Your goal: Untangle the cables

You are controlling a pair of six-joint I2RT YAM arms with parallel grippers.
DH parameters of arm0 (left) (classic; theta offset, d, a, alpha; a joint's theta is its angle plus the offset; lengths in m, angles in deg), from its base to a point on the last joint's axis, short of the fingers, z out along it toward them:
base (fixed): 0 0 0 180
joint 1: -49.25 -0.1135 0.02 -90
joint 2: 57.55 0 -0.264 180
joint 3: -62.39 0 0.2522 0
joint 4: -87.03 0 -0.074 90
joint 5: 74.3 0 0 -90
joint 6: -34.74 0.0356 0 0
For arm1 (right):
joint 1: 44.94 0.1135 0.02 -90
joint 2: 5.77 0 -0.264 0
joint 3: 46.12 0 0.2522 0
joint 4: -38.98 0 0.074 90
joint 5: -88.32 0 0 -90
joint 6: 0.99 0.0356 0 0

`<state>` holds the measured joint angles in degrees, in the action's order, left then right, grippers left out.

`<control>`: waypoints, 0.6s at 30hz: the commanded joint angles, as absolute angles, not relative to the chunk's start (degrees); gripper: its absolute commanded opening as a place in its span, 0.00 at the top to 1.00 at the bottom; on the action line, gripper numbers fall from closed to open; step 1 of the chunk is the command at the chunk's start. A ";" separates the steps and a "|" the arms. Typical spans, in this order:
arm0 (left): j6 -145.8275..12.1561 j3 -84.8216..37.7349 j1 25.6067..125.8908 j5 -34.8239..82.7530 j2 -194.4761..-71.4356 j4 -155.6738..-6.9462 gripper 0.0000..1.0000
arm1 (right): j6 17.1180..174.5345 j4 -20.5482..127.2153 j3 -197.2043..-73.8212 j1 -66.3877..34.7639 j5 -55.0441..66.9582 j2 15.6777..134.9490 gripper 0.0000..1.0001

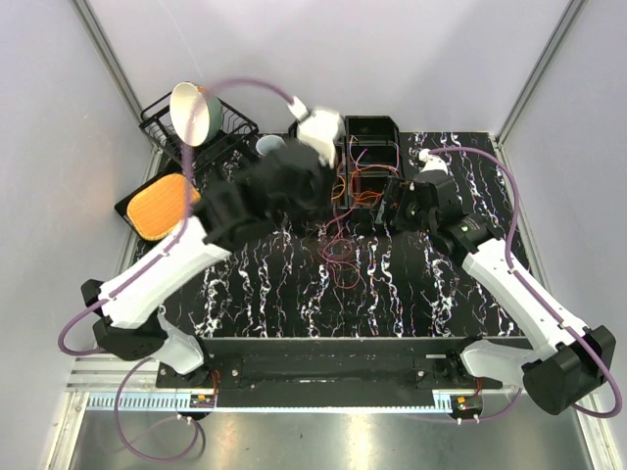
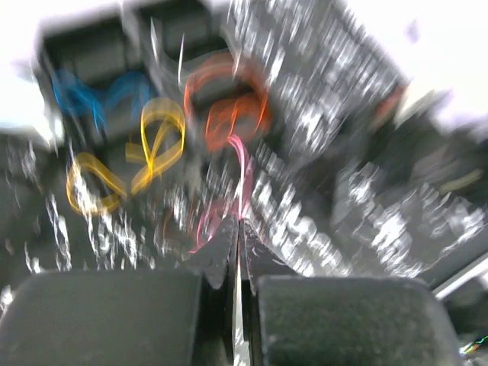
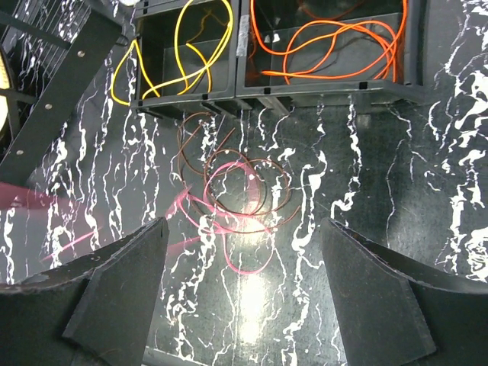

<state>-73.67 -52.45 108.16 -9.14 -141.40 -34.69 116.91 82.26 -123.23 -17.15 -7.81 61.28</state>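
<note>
Two grippers, one tangle of cables (image 3: 236,194).
Pinches pink cable (image 2: 245,164) in clenched left gripper (image 2: 239,229), view blurred; hovers released right gripper (image 3: 244,229), fingers spread wide, directly above maroon cable (image 3: 229,171) loops; finds yellow cable (image 3: 183,57) and orange cable (image 3: 328,34) in bins (image 3: 240,46) just beyond.

From above, one camera views the black white-veined tabletop (image 1: 294,284); both wrist cameras skim it, seemingly sharing a thin pink cable (image 3: 229,221).

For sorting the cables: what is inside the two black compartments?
Left compartment: a yellow cable, one loop over its wall. Right compartment: an orange cable. Far ends are out of frame.
</note>
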 commanded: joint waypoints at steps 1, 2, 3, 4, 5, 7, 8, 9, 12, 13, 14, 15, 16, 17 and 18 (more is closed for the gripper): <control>-65.56 -78.15 108.05 -10.75 -144.89 -29.30 1.00 | 116.87 81.30 -124.48 -17.16 -10.91 59.54 0.14; -64.76 -85.07 108.05 -10.75 -145.61 -28.68 1.00 | 116.87 81.30 -124.48 -17.17 -11.09 59.45 0.14; -63.18 -87.58 108.05 -9.79 -146.49 -28.23 1.00 | 116.79 81.30 -124.48 -17.17 -11.26 59.45 0.14; -62.73 -89.08 108.05 -9.35 -146.32 -28.14 1.00 | 116.70 81.22 -124.48 -17.17 -11.26 59.45 0.14; -62.47 -89.62 108.05 -9.17 -146.06 -28.40 1.00 | 116.70 81.21 -124.48 -17.17 -11.44 59.36 0.14; -62.81 -87.09 108.05 -9.69 -143.43 -28.93 1.00 | 116.44 81.21 -124.30 -17.25 -11.70 59.10 0.14; -63.08 -81.60 108.05 -10.05 -142.03 -29.54 1.00 | 116.52 81.30 -124.22 -17.25 -11.79 59.27 0.14; -63.69 -78.15 108.05 -10.92 -140.71 -31.38 1.00 | 116.52 81.22 -124.13 -17.25 -11.79 59.27 0.14; -65.80 -64.52 108.05 -12.59 -135.61 -34.46 1.00 | 116.26 81.22 -124.21 -17.34 -12.06 59.36 0.14; -66.67 -61.27 107.96 -13.12 -133.16 -35.08 1.00 | 116.17 81.30 -124.21 -17.34 -12.14 59.45 0.14; -67.64 -54.62 107.96 -13.39 -132.18 -36.56 1.00 | 116.17 81.22 -124.39 -17.43 -12.23 59.45 0.14; -69.82 -51.08 107.96 -13.48 -130.95 -37.45 1.00 | 116.17 81.30 -124.30 -17.34 -12.23 59.36 0.14; -70.98 -47.48 107.96 -13.39 -129.81 -38.59 1.00 | 116.17 81.30 -124.30 -17.34 -12.32 59.36 0.14; -73.16 -39.96 107.96 -13.21 -127.71 -41.47 1.00 | 116.08 81.30 -124.30 -17.43 -12.14 59.27 0.14; -74.32 -36.40 107.87 -12.69 -126.82 -42.81 1.00 | 116.26 81.39 -124.30 -17.43 -11.71 59.27 0.14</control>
<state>-68.42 -50.20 108.06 -11.65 -129.05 -36.99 116.87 82.43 -123.23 -17.21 -10.24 60.84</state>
